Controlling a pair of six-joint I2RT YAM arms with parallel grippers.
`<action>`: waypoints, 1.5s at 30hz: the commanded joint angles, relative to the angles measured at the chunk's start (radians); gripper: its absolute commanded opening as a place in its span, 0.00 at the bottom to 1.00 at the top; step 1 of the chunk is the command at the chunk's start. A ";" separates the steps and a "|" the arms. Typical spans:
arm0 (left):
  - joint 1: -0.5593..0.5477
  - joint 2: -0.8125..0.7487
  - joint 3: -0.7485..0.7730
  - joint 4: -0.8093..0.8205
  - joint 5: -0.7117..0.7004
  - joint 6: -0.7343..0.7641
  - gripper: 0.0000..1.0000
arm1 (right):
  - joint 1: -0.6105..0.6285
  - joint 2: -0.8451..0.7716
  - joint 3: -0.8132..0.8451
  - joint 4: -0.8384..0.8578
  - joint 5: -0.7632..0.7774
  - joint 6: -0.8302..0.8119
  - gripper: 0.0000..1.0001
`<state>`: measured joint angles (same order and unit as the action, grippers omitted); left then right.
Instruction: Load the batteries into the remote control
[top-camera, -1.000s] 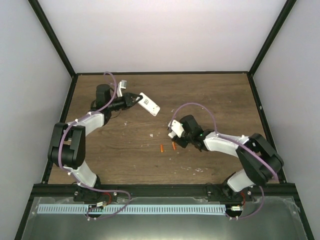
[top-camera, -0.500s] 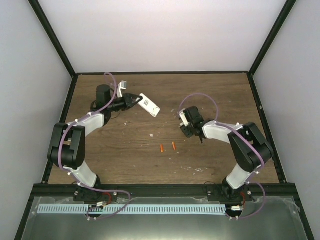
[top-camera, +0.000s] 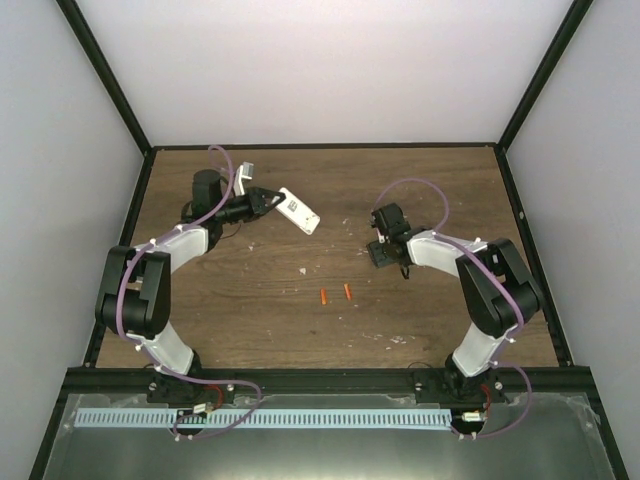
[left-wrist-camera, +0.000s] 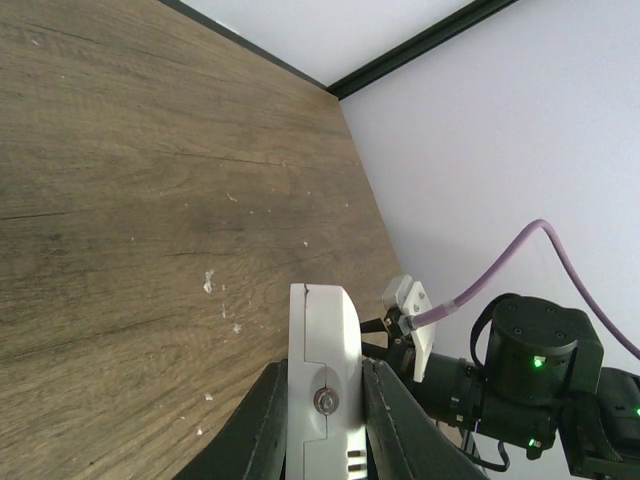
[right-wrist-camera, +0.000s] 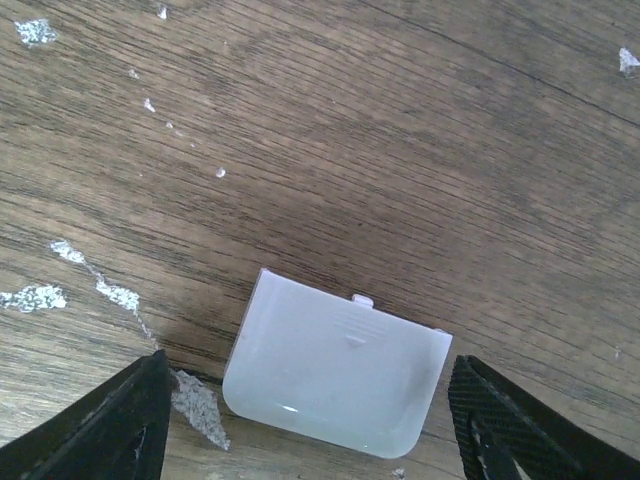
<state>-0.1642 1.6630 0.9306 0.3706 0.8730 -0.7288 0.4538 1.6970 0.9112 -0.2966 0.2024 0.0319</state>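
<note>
The white remote control (top-camera: 299, 210) is held off the table at the back left by my left gripper (top-camera: 272, 200). In the left wrist view the remote (left-wrist-camera: 322, 350) stands edge-on, and my left gripper (left-wrist-camera: 322, 420) is shut on both its sides. Two orange batteries (top-camera: 323, 297) (top-camera: 347, 292) lie side by side on the wooden table's middle. My right gripper (top-camera: 384, 256) is right of and behind them, pointing down. In the right wrist view it (right-wrist-camera: 315, 430) is open, with the plain white cover piece (right-wrist-camera: 335, 375) flat on the wood between its fingertips, touching neither.
The wooden table (top-camera: 430, 190) is fenced by a black frame and white walls. Pale scuffs and flecks (right-wrist-camera: 115, 295) mark the wood near the cover. My right arm (left-wrist-camera: 520, 370) shows in the left wrist view beyond the remote.
My right gripper has moved from beside the batteries to the right and farther back, and turned. The left gripper and the remote have not moved.
</note>
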 joint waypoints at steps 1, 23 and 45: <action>0.002 -0.005 0.010 0.019 0.011 0.016 0.00 | -0.009 -0.002 0.035 -0.072 -0.008 0.037 0.70; 0.001 -0.212 -0.545 0.421 -0.151 -0.193 0.00 | 0.248 -0.086 0.128 -0.232 -0.264 0.177 0.60; -0.015 -0.930 -0.853 -0.012 -0.430 -0.279 0.00 | 0.407 0.095 0.285 -0.350 -0.368 0.374 0.36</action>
<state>-0.1738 0.8032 0.0921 0.4629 0.4923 -0.9939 0.8494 1.7706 1.1389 -0.6292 -0.1444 0.3801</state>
